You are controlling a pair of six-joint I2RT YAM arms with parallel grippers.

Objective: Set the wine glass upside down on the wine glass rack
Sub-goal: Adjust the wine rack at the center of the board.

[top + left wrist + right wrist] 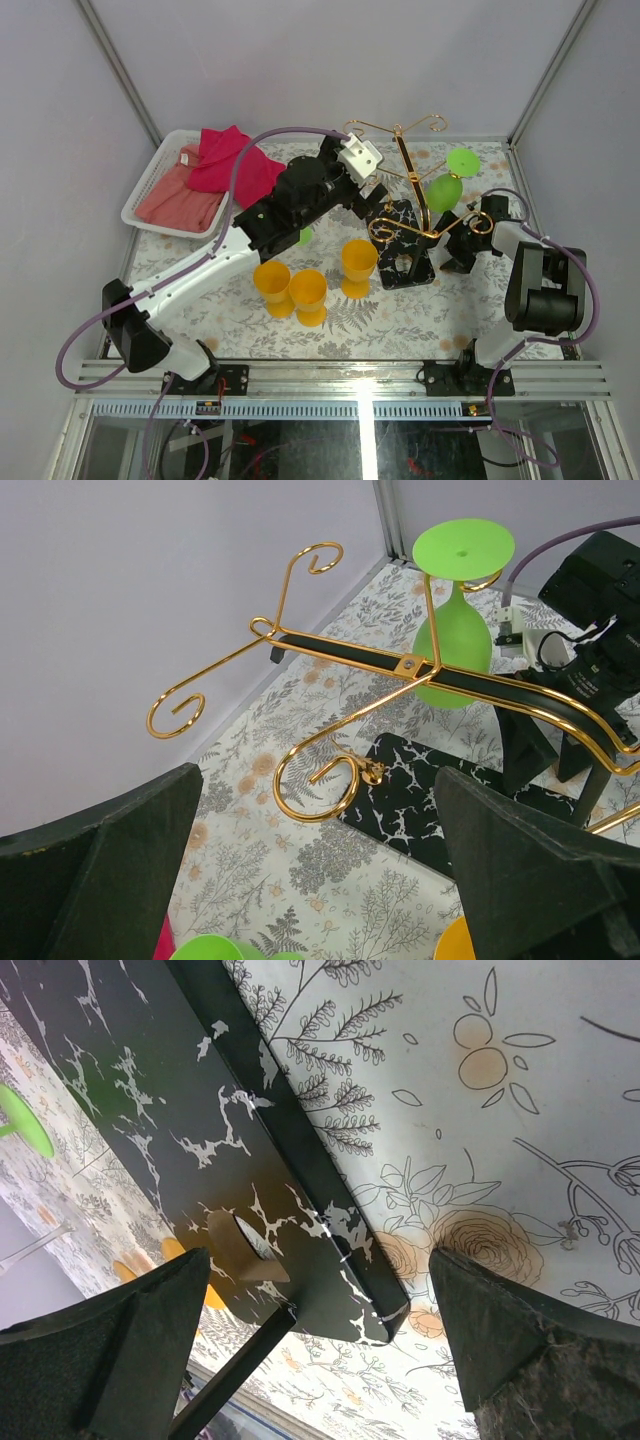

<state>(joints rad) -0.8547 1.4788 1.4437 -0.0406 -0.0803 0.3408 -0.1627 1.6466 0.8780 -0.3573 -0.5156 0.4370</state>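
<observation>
A green wine glass [444,190] hangs upside down, foot up, from a curled arm of the gold wine glass rack [408,172]. The left wrist view shows the same glass [452,650] under the rack's crossing wire arms [330,705]. My left gripper [378,203] hovers high beside the rack's arms, open and empty [320,880]. My right gripper [462,242] sits low at the rack's right side, open and empty [320,1350], facing the corner of the black marbled base [200,1110]. The foot of a second green glass [215,948] shows under my left arm.
Three orange goblets [272,283] [308,295] [358,265] stand upright left of the rack base. A white basket [140,190] with pink and red cloths sits at the back left. Grey walls and frame posts close in the table.
</observation>
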